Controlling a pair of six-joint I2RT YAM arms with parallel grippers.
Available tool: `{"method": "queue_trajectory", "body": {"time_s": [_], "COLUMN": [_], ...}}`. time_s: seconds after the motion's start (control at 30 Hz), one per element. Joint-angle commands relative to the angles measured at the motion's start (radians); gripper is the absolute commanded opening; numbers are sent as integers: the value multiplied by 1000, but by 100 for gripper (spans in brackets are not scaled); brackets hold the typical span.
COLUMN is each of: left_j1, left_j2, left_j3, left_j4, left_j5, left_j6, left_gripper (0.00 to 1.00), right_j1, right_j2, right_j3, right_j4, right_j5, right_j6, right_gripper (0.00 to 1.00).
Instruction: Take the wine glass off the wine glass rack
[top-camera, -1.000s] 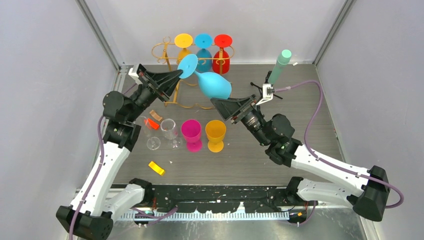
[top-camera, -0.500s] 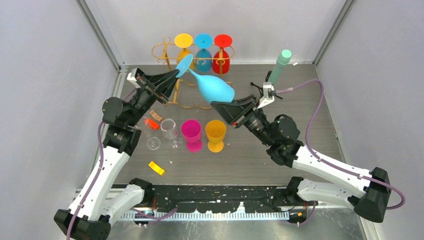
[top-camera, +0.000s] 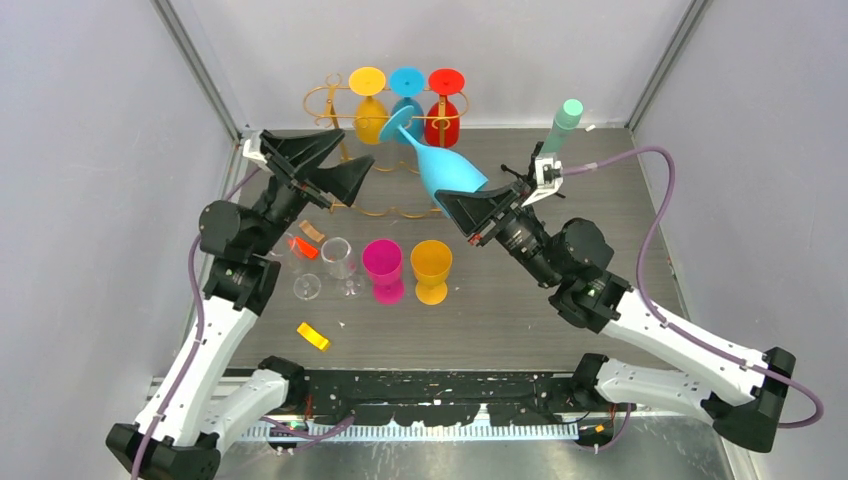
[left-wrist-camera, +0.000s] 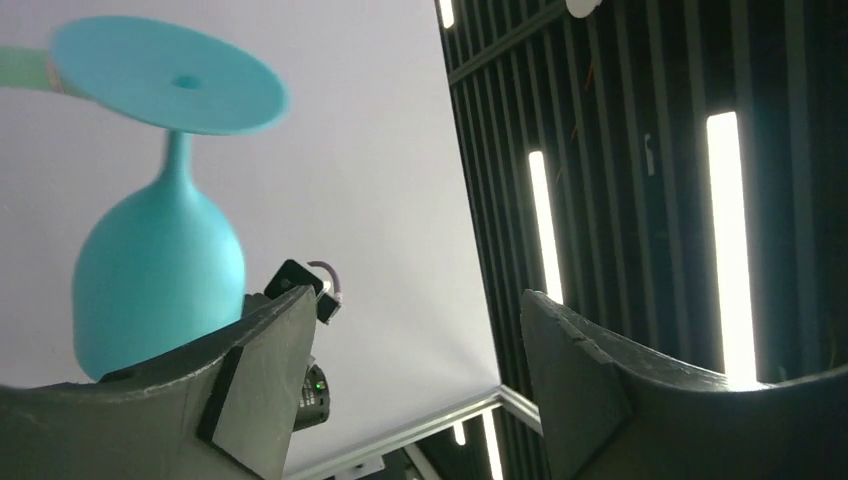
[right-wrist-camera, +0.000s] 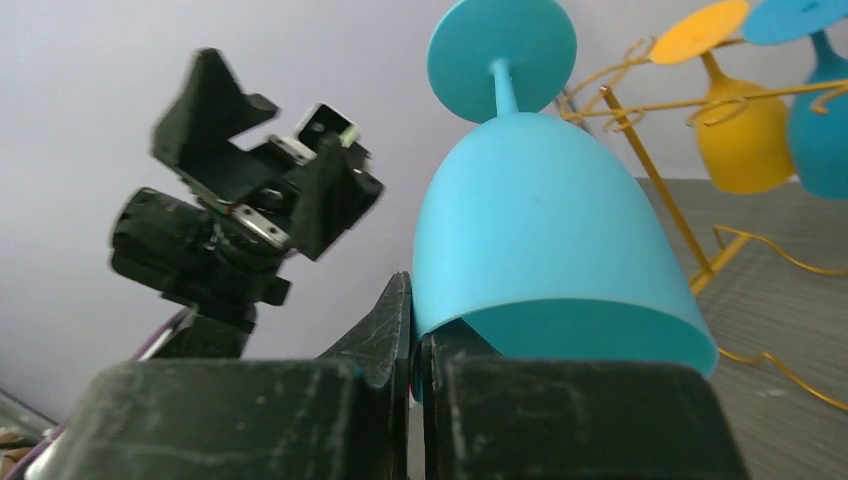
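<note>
A light blue wine glass (top-camera: 446, 166) hangs tilted in the air in front of the gold wire wine glass rack (top-camera: 327, 104), its foot (top-camera: 397, 122) pointing toward the rack. My right gripper (top-camera: 468, 203) is shut on the wine glass's rim, one finger outside the bowl (right-wrist-camera: 540, 230) and one inside, as the right wrist view shows (right-wrist-camera: 418, 318). My left gripper (top-camera: 345, 165) stands open to the left of the glass, clear of it. In the left wrist view its jaws (left-wrist-camera: 415, 305) are wide apart with nothing between them, and the glass (left-wrist-camera: 160, 280) sits off to the left.
A yellow glass (top-camera: 368, 100), a blue glass (top-camera: 408, 98) and a red glass (top-camera: 444, 108) hang upside down on the rack. A pink cup (top-camera: 382, 268), an orange cup (top-camera: 431, 268) and clear glasses (top-camera: 338, 262) stand mid-table. A black tripod with a green cylinder (top-camera: 558, 130) stands back right.
My left gripper has opened, let go of the glass's foot and drawn back slightly left. My right gripper has shut on the rim and carried the glass to the right.
</note>
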Motion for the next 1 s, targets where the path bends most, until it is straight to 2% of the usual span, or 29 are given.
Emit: {"method": "queue_trajectory", "body": {"time_s": [0.0, 0.13, 0.27, 0.37, 0.43, 0.6, 0.77, 0.97], "left_j1": [-3, -2, -3, -3, -3, -3, -3, -3], "left_j2": [-36, -36, -19, -12, -14, -19, -22, -24], "left_j3": [46, 58, 107, 139, 157, 183, 190, 177], "left_j4": [108, 64, -98, -238, -348, -561, -650, -675], "left_j5": [-7, 32, 138, 192, 198, 135, 104, 109], "left_j6": [205, 396, 640, 811, 923, 1121, 1216, 1287], "left_gripper": [80, 86, 88, 88, 88, 89, 89, 90], "right_j1": [0, 0, -1, -7, -35, -145, -210, -230], "right_j2": [-64, -64, -30, 63, 113, 215, 288, 360], "right_j3": [108, 246, 361, 482, 524, 591, 607, 630], "right_j4": [-208, -575, -920, -1222, -1328, -1462, -1507, -1577], "right_j5": [122, 202, 334, 417, 424, 212, 116, 47], "right_j6": [-57, -123, -136, -126, -118, -115, -167, -214], "right_gripper": [0, 0, 0, 0, 0, 0, 0, 0]}}
